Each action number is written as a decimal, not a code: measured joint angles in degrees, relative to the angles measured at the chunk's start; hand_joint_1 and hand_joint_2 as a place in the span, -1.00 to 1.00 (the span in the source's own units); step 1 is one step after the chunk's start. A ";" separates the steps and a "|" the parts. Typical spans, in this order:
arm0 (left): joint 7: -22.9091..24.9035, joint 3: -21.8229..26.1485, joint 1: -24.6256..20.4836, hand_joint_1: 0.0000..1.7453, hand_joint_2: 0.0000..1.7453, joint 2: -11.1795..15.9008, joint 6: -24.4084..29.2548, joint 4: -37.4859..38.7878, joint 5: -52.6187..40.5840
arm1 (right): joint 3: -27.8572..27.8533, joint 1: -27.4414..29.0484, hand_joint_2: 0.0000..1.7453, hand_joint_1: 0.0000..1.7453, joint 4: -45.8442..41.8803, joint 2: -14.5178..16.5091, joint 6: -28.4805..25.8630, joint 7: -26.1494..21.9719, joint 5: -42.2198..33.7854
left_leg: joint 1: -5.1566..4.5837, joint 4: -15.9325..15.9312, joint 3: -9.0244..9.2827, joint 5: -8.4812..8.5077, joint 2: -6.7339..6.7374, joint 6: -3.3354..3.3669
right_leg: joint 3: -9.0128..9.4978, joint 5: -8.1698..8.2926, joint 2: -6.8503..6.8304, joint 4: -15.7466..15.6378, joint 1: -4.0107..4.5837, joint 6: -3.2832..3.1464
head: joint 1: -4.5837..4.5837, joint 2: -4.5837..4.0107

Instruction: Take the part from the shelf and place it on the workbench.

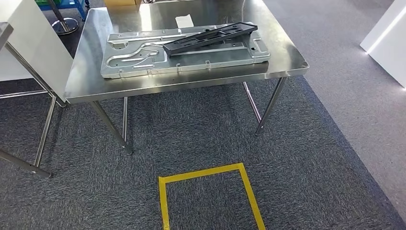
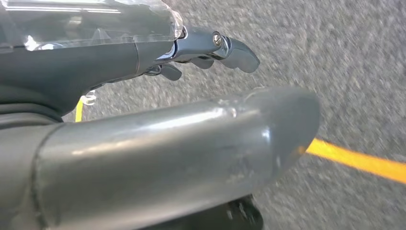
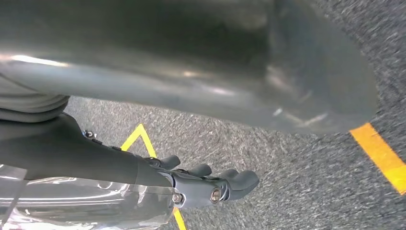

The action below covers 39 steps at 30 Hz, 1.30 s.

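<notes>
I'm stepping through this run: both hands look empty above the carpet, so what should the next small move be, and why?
Probably turn away toward the shelf. The left hand and right hand hang over the carpet holding nothing, and the workbench ahead already carries a metal panel with a black part on it. There is nothing to place yet.

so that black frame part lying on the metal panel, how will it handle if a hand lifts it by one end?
The black frame part looks like rigid openwork moulding, so probably light and fairly stiff. It lies across the grey metal panel, one end propped up, so a push may slide or rock it. Being long, it would likely sag or swing from an end grip.
</notes>
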 joint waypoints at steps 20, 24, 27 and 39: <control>0.14 -1.75 0.36 -1.00 -1.00 0.68 0.01 -0.04 -1.34 | 0.55 -0.13 -1.00 -1.00 0.58 -0.20 1.26 -0.10 1.34 | 0.23 -2.92 9.90 -6.93 0.08 0.46 | -10.80 6.91 -0.60 0.21 0.08 -0.23 | -0.57 0.00; -0.01 -1.81 0.51 -1.00 -1.00 0.58 0.02 -0.04 -1.55 | 0.56 -0.04 -1.00 -1.00 0.63 -0.25 1.26 -0.08 1.33 | 0.25 -2.73 6.55 -4.10 0.27 1.10 | -13.12 -3.36 -0.15 11.98 -0.28 0.70 | -0.30 0.00; -0.08 -1.89 0.54 -1.00 -1.00 0.26 0.07 -0.04 -2.08 | 0.56 -0.03 -1.00 -1.00 0.63 -0.23 1.29 -0.08 1.32 | 0.33 -1.64 3.48 -2.57 0.36 0.62 | -9.84 -0.66 -0.15 12.66 -0.71 1.16 | -0.26 0.01; -0.50 -2.93 0.66 -1.00 -1.00 -0.61 -0.26 -0.21 -3.17 | 0.62 0.13 -1.00 -1.00 0.64 -0.12 4.10 -0.06 1.79 | 0.27 0.03 -0.10 -0.54 0.09 1.42 | 0.07 -0.23 -0.31 -2.74 -0.10 -1.21 | -0.37 0.00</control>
